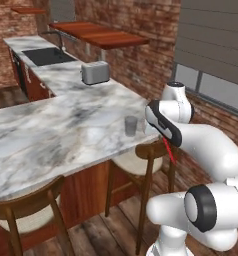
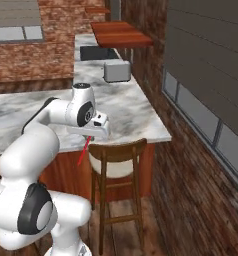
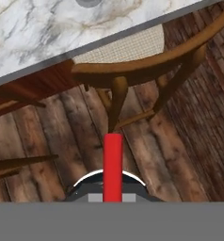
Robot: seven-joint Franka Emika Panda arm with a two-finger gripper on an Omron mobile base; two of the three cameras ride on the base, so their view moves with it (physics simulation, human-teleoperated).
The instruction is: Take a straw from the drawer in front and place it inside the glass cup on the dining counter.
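Note:
The red straw [image 1: 169,151] hangs down from my gripper [image 1: 165,141], which is shut on its upper end. The glass cup [image 1: 131,126] stands upright on the white marble dining counter [image 1: 51,135], near its front edge. My gripper is just off that edge, to the right of the cup and above a stool. From the right base view the straw [image 2: 84,150] slants down from the gripper [image 2: 90,137] in front of the counter edge [image 2: 141,135]. In the hand view the straw [image 3: 113,162] rises between the fingertips, with the cup's base [image 3: 89,2] at the top edge. The drawer is out of view.
A wooden stool [image 1: 143,162] stands under the counter's front edge right below the straw, another stool [image 1: 26,210] to the left. A silver toaster [image 1: 95,73] sits further back on the marble. A brick wall with a window [image 2: 201,110] runs close on the right.

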